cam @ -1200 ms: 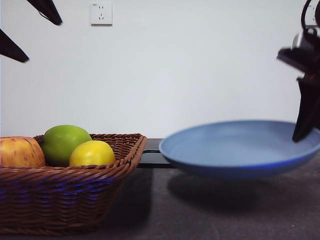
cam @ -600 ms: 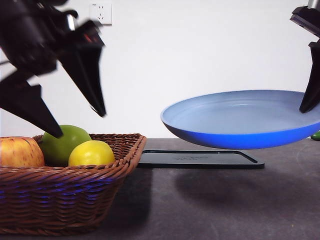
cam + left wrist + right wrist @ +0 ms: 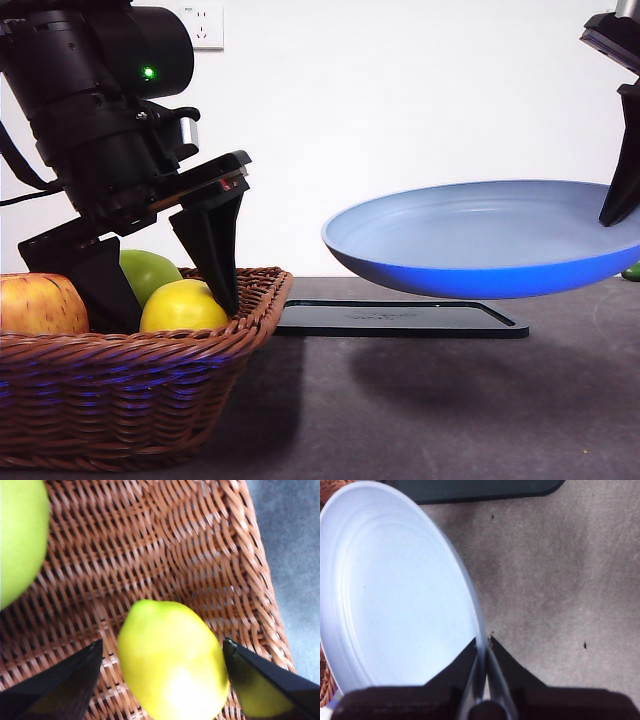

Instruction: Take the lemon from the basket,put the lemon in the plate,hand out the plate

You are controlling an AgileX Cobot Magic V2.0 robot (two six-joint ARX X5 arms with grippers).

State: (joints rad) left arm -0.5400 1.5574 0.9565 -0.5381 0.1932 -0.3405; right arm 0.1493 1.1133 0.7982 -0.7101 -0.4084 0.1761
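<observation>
The table (image 3: 450, 410) is dark grey and carries everything below me. On it, at one side, sits the basket (image 3: 130, 385), brown wicker with a braided rim. That plate is light blue and hangs in the air, clear of the table and tilted a little, above the flat black tray (image 3: 400, 318) that lies just beside the basket. My right gripper (image 3: 483, 642) holds the plate by its rim, one jaw on each face of the thin edge, clamped tight. My left gripper (image 3: 160, 652) is down inside the basket with its jaws spread, one on either side of the lemon (image 3: 172, 667); I see a narrow gap between one jaw and the skin, so I am not squeezing it. The lemon lies on the basket's woven floor near the wall closest to the plate. Behind it sits a green apple (image 3: 150, 272), partly hidden by my left arm, and a red-yellow apple (image 3: 40, 305) lies at the basket's far end from the plate. A white wall socket (image 3: 205, 28) shows high on the wall.
</observation>
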